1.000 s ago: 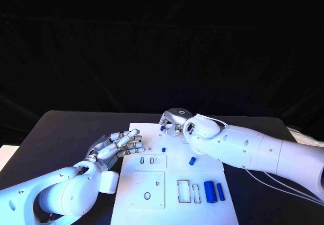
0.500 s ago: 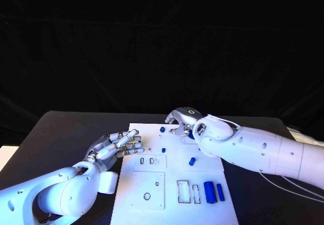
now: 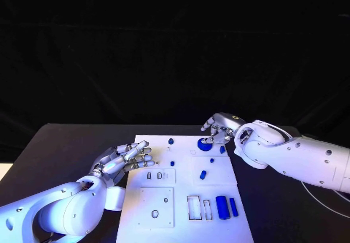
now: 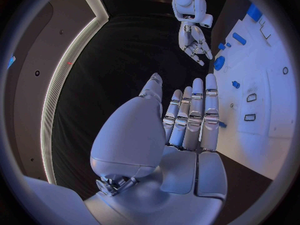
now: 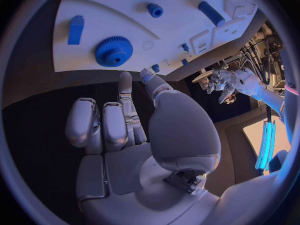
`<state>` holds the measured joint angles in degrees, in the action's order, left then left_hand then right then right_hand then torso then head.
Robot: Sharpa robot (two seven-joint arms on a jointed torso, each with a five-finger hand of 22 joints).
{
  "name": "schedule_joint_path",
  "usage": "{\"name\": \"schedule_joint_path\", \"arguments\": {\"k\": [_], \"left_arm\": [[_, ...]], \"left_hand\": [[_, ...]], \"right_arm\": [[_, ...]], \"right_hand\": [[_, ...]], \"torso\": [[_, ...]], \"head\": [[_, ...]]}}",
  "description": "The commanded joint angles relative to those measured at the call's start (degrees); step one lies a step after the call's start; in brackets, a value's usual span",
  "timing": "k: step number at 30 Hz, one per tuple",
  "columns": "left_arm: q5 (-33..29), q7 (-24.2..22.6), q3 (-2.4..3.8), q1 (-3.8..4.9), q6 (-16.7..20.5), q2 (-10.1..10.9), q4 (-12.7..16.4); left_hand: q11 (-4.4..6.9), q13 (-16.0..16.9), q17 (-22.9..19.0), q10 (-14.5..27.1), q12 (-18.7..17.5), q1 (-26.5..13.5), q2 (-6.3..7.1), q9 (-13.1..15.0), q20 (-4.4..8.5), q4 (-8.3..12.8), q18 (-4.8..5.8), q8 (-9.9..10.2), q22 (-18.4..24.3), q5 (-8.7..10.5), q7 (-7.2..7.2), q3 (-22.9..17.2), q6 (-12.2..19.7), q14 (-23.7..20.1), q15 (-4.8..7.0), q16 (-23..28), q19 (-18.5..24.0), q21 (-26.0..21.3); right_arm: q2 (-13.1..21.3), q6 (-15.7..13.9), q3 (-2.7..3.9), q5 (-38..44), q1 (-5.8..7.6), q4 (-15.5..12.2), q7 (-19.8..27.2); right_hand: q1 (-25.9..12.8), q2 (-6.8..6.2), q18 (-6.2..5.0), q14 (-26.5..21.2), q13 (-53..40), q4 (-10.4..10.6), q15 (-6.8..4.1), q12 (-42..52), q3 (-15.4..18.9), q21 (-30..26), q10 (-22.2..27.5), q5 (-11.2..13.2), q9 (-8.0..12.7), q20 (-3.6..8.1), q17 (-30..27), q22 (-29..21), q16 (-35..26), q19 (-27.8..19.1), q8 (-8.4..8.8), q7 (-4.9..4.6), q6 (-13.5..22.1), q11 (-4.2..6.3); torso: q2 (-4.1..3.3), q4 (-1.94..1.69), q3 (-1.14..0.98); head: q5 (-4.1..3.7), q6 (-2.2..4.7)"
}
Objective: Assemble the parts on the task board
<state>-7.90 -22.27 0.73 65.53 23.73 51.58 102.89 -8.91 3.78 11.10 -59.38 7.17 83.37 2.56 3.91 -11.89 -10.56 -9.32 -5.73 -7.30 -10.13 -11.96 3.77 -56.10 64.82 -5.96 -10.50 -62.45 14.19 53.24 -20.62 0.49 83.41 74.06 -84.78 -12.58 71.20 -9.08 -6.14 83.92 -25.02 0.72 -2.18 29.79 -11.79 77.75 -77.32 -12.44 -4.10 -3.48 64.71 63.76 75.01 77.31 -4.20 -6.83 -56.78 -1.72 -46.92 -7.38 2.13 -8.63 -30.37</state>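
The white task board (image 3: 182,190) lies in the middle of the black table. A blue gear (image 3: 205,145) lies flat near its far right corner. My right hand (image 3: 221,129) hovers just behind the gear with its fingers (image 5: 119,120) curled and holding nothing. In the right wrist view the gear (image 5: 113,51) sits free on the board beyond the fingertips. My left hand (image 3: 124,159) is open at the board's left edge, fingers (image 4: 190,117) straight and side by side. Small blue pegs (image 3: 173,163) and a short blue bar (image 3: 203,174) lie on the board.
A thick blue cylinder (image 3: 222,207) and a thinner blue rod (image 3: 233,206) lie at the board's near right, beside two rectangular slots (image 3: 194,207). A raised plate with holes (image 3: 157,202) takes up the near left. Black table surrounds the board.
My right hand has moved right along the board's far edge, and the blue gear now lies uncovered on the board in front of its fingers. The left hand has stayed put.
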Motion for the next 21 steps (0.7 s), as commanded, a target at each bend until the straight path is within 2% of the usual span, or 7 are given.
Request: {"name": "schedule_joint_path", "arguments": {"k": [1,2,3,8,18,21], "left_arm": [[-0.1,-0.1,0.04,0.08,-1.3,-0.2,0.1],[-0.1,-0.1,0.04,0.08,-1.3,-0.2,0.1],[-0.1,-0.1,0.04,0.08,-1.3,-0.2,0.1],[-0.1,-0.1,0.04,0.07,-1.3,-0.3,0.1],[-0.1,0.0,0.04,0.07,-1.4,-0.3,0.0],[-0.1,0.0,0.04,0.07,-1.4,-0.3,0.0]], "left_hand": [[-0.31,0.0,0.1,0.2,-0.2,-0.2,-0.37,0.0,-0.07,0.2,-0.95,0.3,0.0,0.11,-0.25,0.0,0.1,0.1,-0.21,0.1,-0.3,0.2],[-0.31,0.0,0.1,0.2,-0.2,-0.2,-0.37,0.0,-0.07,0.2,-0.95,0.3,0.0,0.11,-0.25,0.0,0.1,0.1,-0.21,0.1,-0.3,0.2],[-0.31,0.0,0.1,0.2,-0.2,-0.2,-0.37,0.0,-0.07,0.2,-0.95,0.3,0.0,0.11,-0.25,0.0,0.1,0.1,-0.21,0.1,-0.3,0.2],[-0.32,0.0,0.1,0.2,-0.2,-0.2,-0.37,0.0,-0.07,0.3,-0.94,0.3,0.0,0.11,-0.25,0.0,0.1,0.1,-0.21,0.1,-0.3,0.2],[-0.32,0.0,0.1,0.2,-0.2,-0.2,-0.37,0.0,-0.07,0.3,-0.94,0.3,0.0,0.11,-0.25,0.0,0.1,0.1,-0.21,0.1,-0.3,0.2],[-0.32,0.0,0.1,0.2,-0.2,-0.2,-0.37,0.0,-0.07,0.3,-0.94,0.3,0.0,0.11,-0.25,0.0,0.1,0.1,-0.21,0.1,-0.3,0.2]], "right_arm": [[0.3,4.6,0.00,-3.3,0.04,0.7,-2.7],[0.3,5.0,0.00,-3.3,0.05,0.9,-2.9],[0.4,5.5,0.00,-3.1,0.05,1.1,-3.2],[-0.1,6.7,-0.02,-2.5,0.00,2.1,-3.7],[-1.3,7.4,-0.05,-1.9,-0.13,2.7,-3.7],[-1.5,7.9,-0.05,-1.6,-0.14,2.8,-3.9]], "right_hand": [[1.5,0.67,1.34,2.9,-12.5,1.8,-0.15,10.9,2.8,1.4,1.1,-0.1,0.0,-0.47,3.5,2.2,2.5,0.6,-0.14,-0.49,0.5,-0.52],[2.8,1.08,1.48,2.9,-19.0,3.3,-0.13,15.8,4.6,2.0,3.2,-0.1,-0.1,-0.81,4.7,3.1,3.5,0.6,-0.30,-0.77,0.7,-0.91],[3.3,1.36,1.49,2.9,-21.4,3.8,0.14,17.6,5.0,2.3,3.5,-0.2,-0.1,-0.82,5.3,3.5,3.9,0.7,-0.33,-0.82,0.8,-0.82],[4.0,1.60,1.58,3.1,-24.3,4.3,0.35,20.0,5.3,2.7,3.0,-0.3,-0.1,-0.85,6.8,4.2,4.8,0.9,-0.38,-0.85,0.9,-0.75],[4.7,2.08,1.70,3.2,-27.8,4.9,0.36,22.7,5.5,3.1,2.4,-0.9,-0.2,-0.91,7.8,5.0,5.4,1.1,-0.76,-0.79,0.4,-0.71],[4.9,2.19,1.78,3.3,-29.3,5.1,0.35,24.1,5.5,3.3,1.9,-0.9,-0.2,-0.90,8.4,5.4,5.8,1.4,-0.90,-0.75,0.2,-0.68]], "torso": [[0.05,0.02,0.00],[0.03,-0.01,0.02],[0.01,-0.03,0.00],[-0.08,0.02,-0.04],[0.01,-0.09,0.09],[0.02,-0.07,0.08]], "head": [[-0.21,-0.01],[-0.24,-0.03],[-0.26,-0.05],[-0.22,-0.12],[-0.20,-0.38],[-0.17,-0.58]]}}
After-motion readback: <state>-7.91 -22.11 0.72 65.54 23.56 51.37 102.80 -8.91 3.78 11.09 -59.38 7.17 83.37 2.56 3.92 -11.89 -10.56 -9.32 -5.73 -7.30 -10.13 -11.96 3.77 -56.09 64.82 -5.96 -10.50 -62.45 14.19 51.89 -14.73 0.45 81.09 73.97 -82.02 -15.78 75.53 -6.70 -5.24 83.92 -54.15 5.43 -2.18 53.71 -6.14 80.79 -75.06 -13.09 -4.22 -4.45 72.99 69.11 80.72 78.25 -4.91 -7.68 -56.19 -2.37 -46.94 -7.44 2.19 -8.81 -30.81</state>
